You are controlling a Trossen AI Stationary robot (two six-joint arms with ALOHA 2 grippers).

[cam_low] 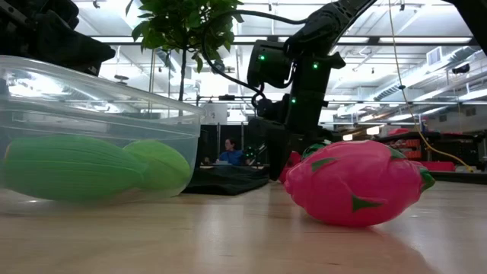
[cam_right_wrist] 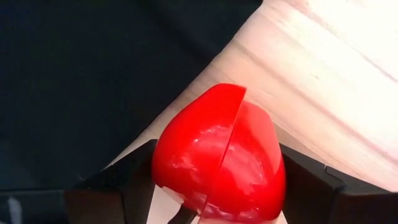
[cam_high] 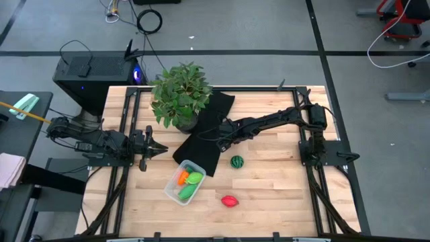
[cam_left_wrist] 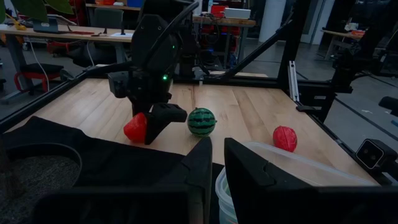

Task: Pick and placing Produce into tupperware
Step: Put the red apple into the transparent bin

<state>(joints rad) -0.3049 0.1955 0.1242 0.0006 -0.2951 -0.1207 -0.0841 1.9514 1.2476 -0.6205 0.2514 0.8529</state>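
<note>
A red toy fruit (cam_right_wrist: 217, 155) sat between the right pincer's (cam_left_wrist: 144, 127) fingers, gripped at the black cloth's (cam_high: 208, 128) edge; left pincer (cam_high: 156, 149) waited closed.

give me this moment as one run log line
right gripper: fingers closing around red toy at black cloth edge | left gripper: waiting, shut | tupperware: carrot, two green toys | table: watermelon, pink fruit
</note>
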